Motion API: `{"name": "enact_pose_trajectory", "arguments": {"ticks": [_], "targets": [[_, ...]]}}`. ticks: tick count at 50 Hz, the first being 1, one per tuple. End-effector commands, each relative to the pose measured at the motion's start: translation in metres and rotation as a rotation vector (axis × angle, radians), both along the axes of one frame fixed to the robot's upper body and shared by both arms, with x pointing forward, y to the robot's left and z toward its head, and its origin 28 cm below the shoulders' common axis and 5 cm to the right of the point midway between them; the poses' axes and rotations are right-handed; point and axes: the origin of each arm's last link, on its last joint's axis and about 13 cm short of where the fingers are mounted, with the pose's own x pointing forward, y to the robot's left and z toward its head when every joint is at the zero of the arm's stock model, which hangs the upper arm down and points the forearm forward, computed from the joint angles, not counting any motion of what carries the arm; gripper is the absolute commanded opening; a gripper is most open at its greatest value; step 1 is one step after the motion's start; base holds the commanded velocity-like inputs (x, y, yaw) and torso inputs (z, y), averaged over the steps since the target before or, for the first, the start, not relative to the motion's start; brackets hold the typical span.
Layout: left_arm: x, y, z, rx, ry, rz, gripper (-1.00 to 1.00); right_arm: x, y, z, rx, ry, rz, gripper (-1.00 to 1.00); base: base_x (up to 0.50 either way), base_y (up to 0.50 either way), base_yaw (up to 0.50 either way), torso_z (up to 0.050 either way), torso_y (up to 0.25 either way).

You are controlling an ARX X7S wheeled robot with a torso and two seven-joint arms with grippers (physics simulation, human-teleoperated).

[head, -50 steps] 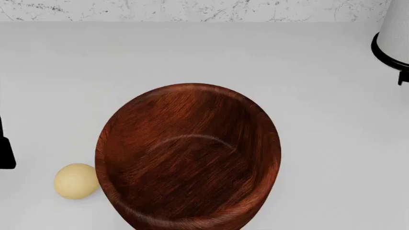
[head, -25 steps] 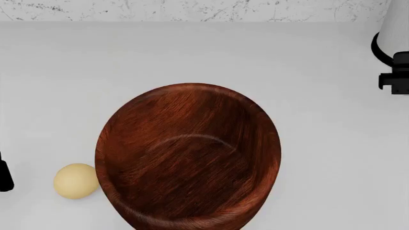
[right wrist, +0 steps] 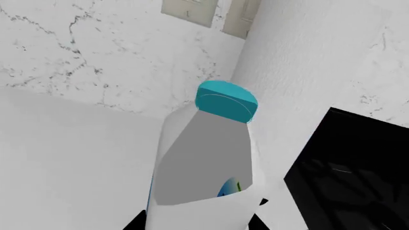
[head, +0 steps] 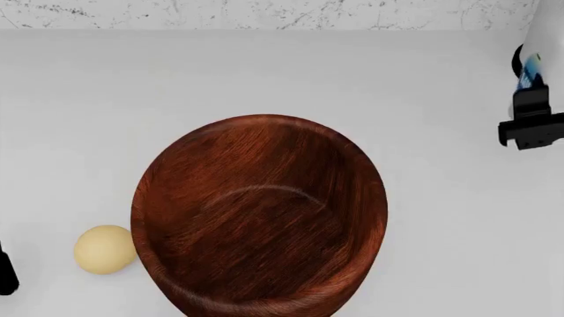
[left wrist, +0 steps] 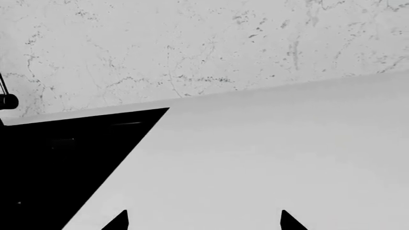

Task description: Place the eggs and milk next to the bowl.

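Right gripper (head: 531, 125) has come further into head view at the right edge, now clamped on the milk jug (right wrist: 203, 163), teal cap (right wrist: 226, 100) up. Left gripper (left wrist: 203, 221) dropped toward the lower left; prong tips spread apart, nothing between them. Tan egg (head: 105, 249) touches the wooden bowl (head: 259, 214) at its left on the white counter (head: 264, 72).

All I see of my own body is matte black. My right gripper (head: 532, 125) shows as a blocky, stepped black housing with square edges. My left gripper (left wrist: 204, 221) shows only two pointed black fingertips (left wrist: 118, 221), and a rounded black sliver at the head view's lower-left edge.
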Motion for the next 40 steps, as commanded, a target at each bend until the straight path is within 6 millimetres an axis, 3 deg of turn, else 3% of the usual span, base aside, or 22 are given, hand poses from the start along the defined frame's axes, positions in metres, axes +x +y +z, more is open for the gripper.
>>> {"name": "enact_pose_trajectory", "arguments": {"ticks": [1,3,15,40], "targets": [[0.018,0.009,0.01,0.023,0.091,0.003,1.0,-0.011,0.0,0.013,-0.057,-0.024,0.091,-1.0,0.0,0.0,0.0,0.0,0.0],[0.049,0.008,0.068,0.016,0.005,0.018,1.0,-0.014,0.002,0.013,-0.064,-0.015,0.132,-1.0,0.0,0.0,0.0,0.0,0.0],[0.049,0.008,0.068,0.015,-0.002,0.019,1.0,-0.026,0.008,0.008,-0.043,0.019,0.31,-1.0,0.0,0.0,0.0,0.0,0.002],[0.049,0.008,0.068,0.018,-0.006,0.021,1.0,-0.049,0.013,0.009,-0.02,0.052,0.476,-1.0,0.0,0.0,0.0,0.0,0.001]]}}
